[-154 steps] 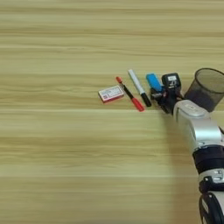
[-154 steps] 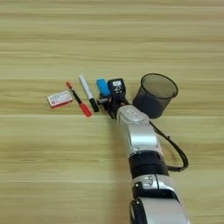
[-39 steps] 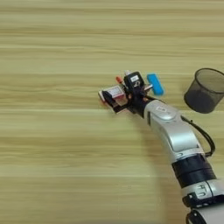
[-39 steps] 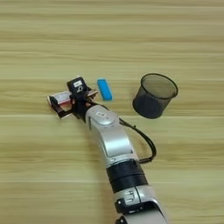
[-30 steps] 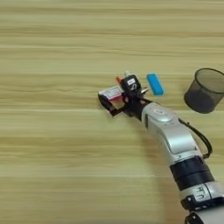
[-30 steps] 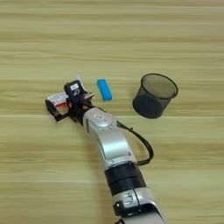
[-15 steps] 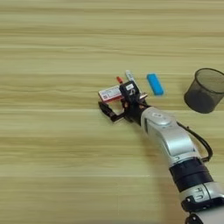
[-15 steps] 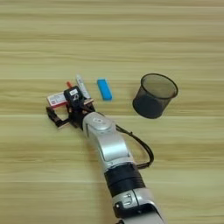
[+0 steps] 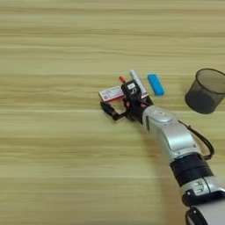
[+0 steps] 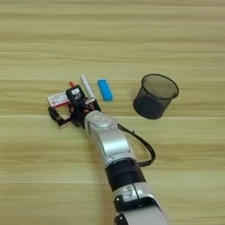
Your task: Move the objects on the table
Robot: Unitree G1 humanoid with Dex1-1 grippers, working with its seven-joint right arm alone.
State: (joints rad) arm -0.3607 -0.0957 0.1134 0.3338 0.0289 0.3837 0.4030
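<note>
I count four small objects on the table [image 9: 52, 145], clustered right of its middle and well clear of every edge I can see. The red-and-white flat card [image 9: 111, 93] lies farthest left of the group, and its right end is covered by my gripper. The thin red-capped pen [image 9: 121, 79] shows only its red tip, poking out above the gripper; the rest of it is hidden under the black fingers and the wrist. The white marker [image 9: 136, 81] lies just right of that tip on a diagonal; I see its white barrel, but its lower end runs under the gripper, so I cannot make out the cap. The blue oblong block [image 9: 155, 84] lies fully in view, just right of the marker and apart from it, tilted the same way.

My right gripper [image 9: 117, 105] sits over the card's right end and the pen. One black finger [image 9: 110, 110] reaches out left below the card, the other part stands above by the pen tip. The jaws look spread, with the card's edge lying near the gap, but I cannot tell whether they are grasping anything.

One black mesh cup [image 10: 154, 96] stands upright to the right, well apart from the block. In the left eye view its right side is cut off by the picture edge.
</note>
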